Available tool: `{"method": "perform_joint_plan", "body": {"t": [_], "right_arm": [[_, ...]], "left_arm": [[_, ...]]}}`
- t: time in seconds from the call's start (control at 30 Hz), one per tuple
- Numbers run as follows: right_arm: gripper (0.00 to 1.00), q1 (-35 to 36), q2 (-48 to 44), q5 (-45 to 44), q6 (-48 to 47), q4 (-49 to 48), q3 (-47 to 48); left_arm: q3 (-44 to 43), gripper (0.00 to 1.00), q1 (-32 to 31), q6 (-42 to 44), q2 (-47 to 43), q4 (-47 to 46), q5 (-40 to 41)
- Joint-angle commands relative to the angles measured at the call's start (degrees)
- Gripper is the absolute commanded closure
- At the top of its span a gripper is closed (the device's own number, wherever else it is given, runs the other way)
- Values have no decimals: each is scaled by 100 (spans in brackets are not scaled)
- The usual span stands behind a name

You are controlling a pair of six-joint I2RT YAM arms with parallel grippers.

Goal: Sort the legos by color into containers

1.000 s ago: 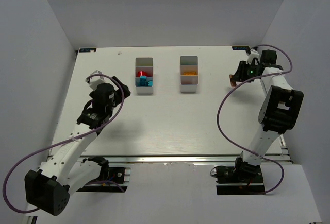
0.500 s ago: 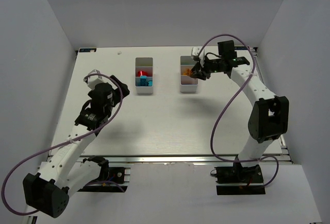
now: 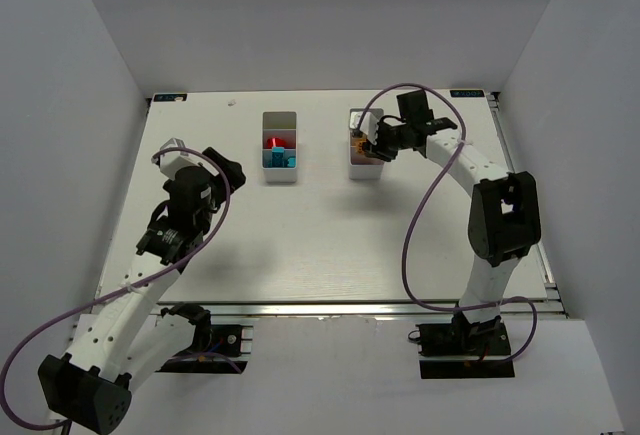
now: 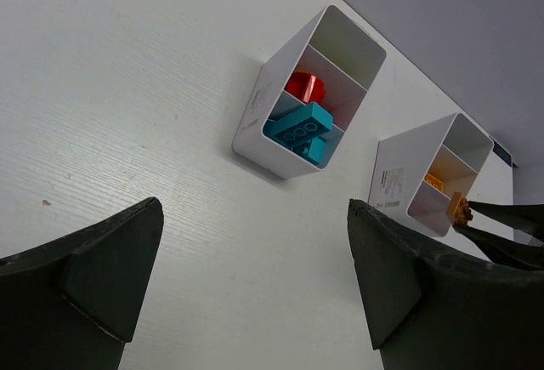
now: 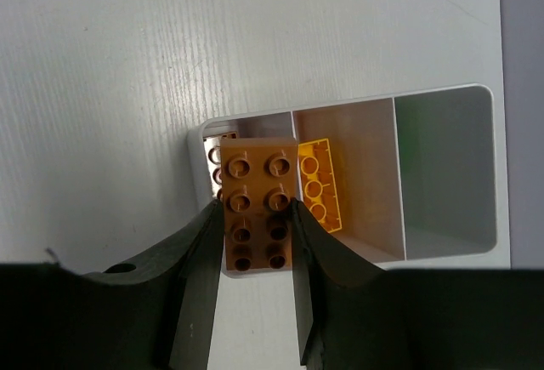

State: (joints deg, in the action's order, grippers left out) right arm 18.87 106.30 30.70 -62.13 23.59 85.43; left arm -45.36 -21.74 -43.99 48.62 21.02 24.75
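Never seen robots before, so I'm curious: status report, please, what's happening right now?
Right gripper shut on orange-brown brick, above end compartment of right bin, beside the yellow brick. Left gripper open, empty, over table. Nothing in the way.

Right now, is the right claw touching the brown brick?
Touching. In the right wrist view, the right claw squeezes the brown brick between both fingers, no gap.

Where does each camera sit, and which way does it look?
Top external: above and behind, looking down on the table; left arm, right arm show.
Left wrist: on the left arm, facing the left bin and right bin slantwise; open left tool shows.
Right wrist: on the right arm, facing down into the right bin; right tool grips an orange brick.
Shared: the right bin.
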Motion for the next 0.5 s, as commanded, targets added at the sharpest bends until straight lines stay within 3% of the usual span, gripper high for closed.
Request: {"method": "perform_joint_plan", "body": {"t": [0.0, 0.47], "right_arm": [[91, 55, 22, -283, 25, -452, -35], [73, 99, 304, -530, 87, -496, -43]], "left_arm": [[19, 2, 29, -13, -72, 78, 100], [72, 2, 29, -5, -160, 96, 117]]}}
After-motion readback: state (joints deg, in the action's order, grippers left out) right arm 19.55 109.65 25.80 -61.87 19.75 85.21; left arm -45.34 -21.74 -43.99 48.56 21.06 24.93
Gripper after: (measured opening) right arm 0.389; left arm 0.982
